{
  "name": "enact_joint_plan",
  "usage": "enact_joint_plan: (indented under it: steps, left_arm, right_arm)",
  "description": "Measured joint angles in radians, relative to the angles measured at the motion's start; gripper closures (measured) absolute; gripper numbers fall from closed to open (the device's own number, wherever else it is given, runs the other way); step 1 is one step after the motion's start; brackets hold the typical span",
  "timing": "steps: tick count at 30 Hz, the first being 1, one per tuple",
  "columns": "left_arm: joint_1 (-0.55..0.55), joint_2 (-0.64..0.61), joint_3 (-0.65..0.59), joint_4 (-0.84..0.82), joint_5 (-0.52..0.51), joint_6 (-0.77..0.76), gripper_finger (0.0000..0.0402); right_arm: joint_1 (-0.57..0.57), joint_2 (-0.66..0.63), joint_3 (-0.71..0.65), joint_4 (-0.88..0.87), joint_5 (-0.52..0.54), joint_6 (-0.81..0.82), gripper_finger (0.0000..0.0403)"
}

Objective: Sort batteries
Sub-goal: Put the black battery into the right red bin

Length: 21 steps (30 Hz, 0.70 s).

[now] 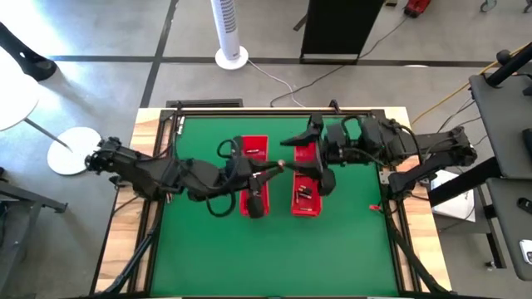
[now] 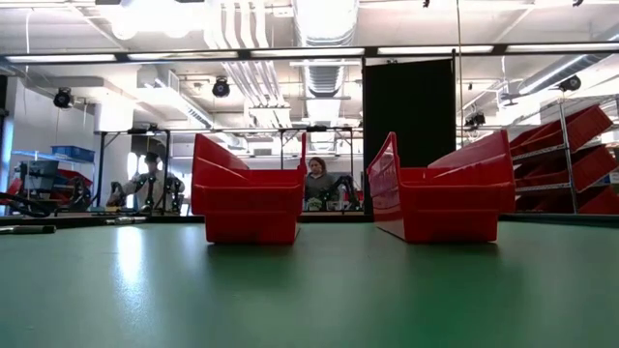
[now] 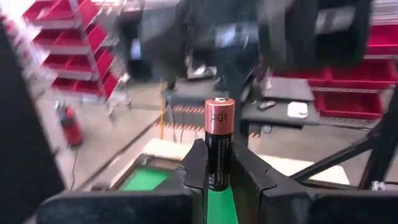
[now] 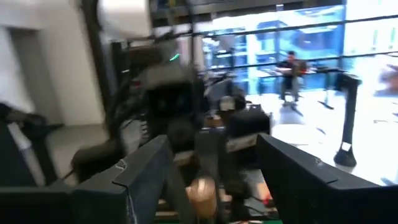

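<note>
Mid-sort, handover stage: left gripper (image 3: 219, 180) fingers pinching battery (image 3: 219, 142) upright, raised between two red trays (image 1: 254, 151). Right gripper (image 4: 205, 180) fingers spread, just facing it. Few batteries visible in right tray (image 1: 306, 199); battery not yet binned

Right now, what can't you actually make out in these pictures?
- Tray contents: low view, the red trays' walls hide everything inside.
- Right end effector: its wrist view is blurred; whether it touches the battery clamped in the left end effector is unclear.
</note>
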Motion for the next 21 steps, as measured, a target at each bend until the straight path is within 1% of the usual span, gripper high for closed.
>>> enact_joint_plan:
  steps: [3, 5, 8, 10, 13, 17, 19, 21]
  left_arm:
    - [-0.022, 0.056, 0.114, -0.013, 0.016, 0.079, 0.038]
    - [-0.03, 0.087, 0.179, -0.051, 0.02, 0.106, 0.0379]
    - [-0.04, 0.121, 0.242, -0.115, 0.025, 0.119, 0.0379]
    - [-0.045, 0.135, 0.267, -0.117, 0.035, 0.124, 0.0379]
    - [-0.048, 0.147, 0.289, -0.094, 0.039, 0.098, 0.0379]
    - [-0.046, 0.159, 0.283, -0.025, 0.056, 0.099, 0.0379]
    - [-0.046, 0.16, 0.28, -0.01, 0.068, 0.103, 0.0379]
    - [-0.046, 0.16, 0.28, 0.002, 0.072, 0.093, 0.0379]
  right_arm:
    - [0.044, 0.008, 0.001, -0.008, 0.005, -0.028, 0.0156]
    - [0.082, 0.011, 0.001, -0.012, 0.019, -0.057, 0.0155]
    - [0.136, 0.007, 0.0, 0.006, 0.1, -0.078, 0.016]
    - [0.164, 0.003, 0.006, 0.007, 0.132, -0.09, 0.0168]
    - [0.193, 0.004, 0.012, 0.007, 0.136, -0.125, 0.0181]
    - [0.225, 0.008, 0.012, 0.008, 0.18, -0.181, 0.0198]
    - [0.238, 0.008, 0.012, 0.006, 0.229, -0.215, 0.0204]
    - [0.242, 0.007, 0.011, 0.006, 0.245, -0.235, 0.0208]
